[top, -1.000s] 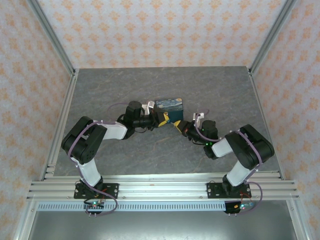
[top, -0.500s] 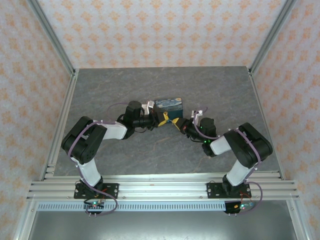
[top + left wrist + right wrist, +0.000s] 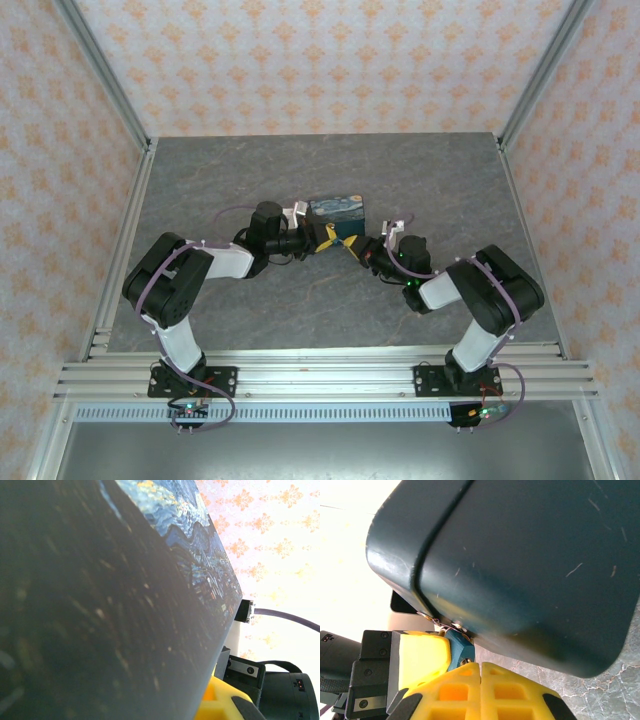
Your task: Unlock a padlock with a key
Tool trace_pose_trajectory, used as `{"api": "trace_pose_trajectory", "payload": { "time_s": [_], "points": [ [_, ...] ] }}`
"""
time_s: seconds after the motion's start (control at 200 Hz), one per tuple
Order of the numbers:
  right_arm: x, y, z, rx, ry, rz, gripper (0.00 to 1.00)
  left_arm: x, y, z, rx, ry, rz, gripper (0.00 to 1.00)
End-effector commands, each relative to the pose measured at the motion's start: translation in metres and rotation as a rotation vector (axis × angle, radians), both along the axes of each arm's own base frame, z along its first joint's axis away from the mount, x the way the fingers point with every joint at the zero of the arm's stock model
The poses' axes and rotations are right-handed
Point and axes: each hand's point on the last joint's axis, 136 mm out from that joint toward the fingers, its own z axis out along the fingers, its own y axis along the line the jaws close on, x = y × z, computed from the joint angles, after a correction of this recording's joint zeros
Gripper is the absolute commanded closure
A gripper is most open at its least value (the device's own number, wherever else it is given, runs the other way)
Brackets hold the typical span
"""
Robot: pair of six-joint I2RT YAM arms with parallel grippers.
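Right wrist: right end effector pressed closed (contents unclear) just beside padlock; left end effector opening unclear

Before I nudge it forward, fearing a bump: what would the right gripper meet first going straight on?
Most likely the box, close ahead of the right gripper; the padlock sits just aside. Depth is unclear.

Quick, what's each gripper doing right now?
Left gripper: cannot tell; one finger rests against the padlock.
Right gripper: shut, fingertips beside the padlock.
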Motion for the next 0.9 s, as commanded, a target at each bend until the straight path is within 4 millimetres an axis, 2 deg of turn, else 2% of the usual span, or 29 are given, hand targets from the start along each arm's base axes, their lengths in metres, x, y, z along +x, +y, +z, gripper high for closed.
{"api": "trace_pose_trajectory", "payload": {
  "time_s": [0.0,0.345,0.891],
  "points": [
    [-0.002,0.002,-0.002,-0.011,-0.017,0.003,1.0,0.001,-0.01,0.032,-0.054,-0.081,-0.039,1.0],
    [-0.006,-0.004,-0.009,-0.034,-0.004,-0.011,1.0,0.001,-0.009,0.033,-0.049,-0.082,-0.043,1.0],
    [0.0,0.0,0.004,-0.013,-0.025,-0.007,1.0,0.0,-0.009,0.03,-0.041,-0.079,-0.043,1.0]
  ]
}}
